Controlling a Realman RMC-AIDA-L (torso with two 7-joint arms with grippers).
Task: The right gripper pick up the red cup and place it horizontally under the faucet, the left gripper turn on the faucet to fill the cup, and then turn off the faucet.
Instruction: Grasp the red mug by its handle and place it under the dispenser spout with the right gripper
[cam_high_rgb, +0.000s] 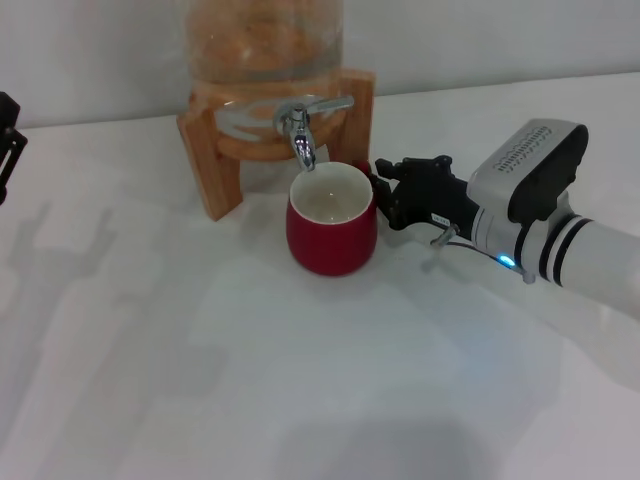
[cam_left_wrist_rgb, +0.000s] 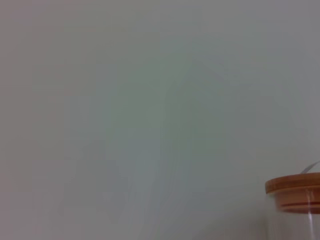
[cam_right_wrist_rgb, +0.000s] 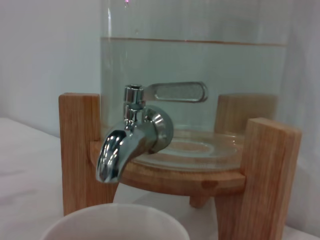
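- Black fingers of the right gripper (cam_high_rgb: 383, 192) sit at the handle side of the red cup (cam_high_rgb: 332, 232); whether they pinch the handle I cannot tell, since it is hidden.
- Just beyond the claw, the cup stands upright beneath the faucet (cam_high_rgb: 303, 133), rim under the spout to catch water.
- Left gripper (cam_high_rgb: 6, 140) waits far across, cut off at the edge.

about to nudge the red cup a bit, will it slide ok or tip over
The red cup looks squat and wide-based, standing upright under the faucet, so it seems unlikely to tip. Its glossy surface and the smooth white table suggest it would slide readily. It appears rigid ceramic and empty inside, so probably moderately heavy yet chippable. The right gripper sits at its handle side.
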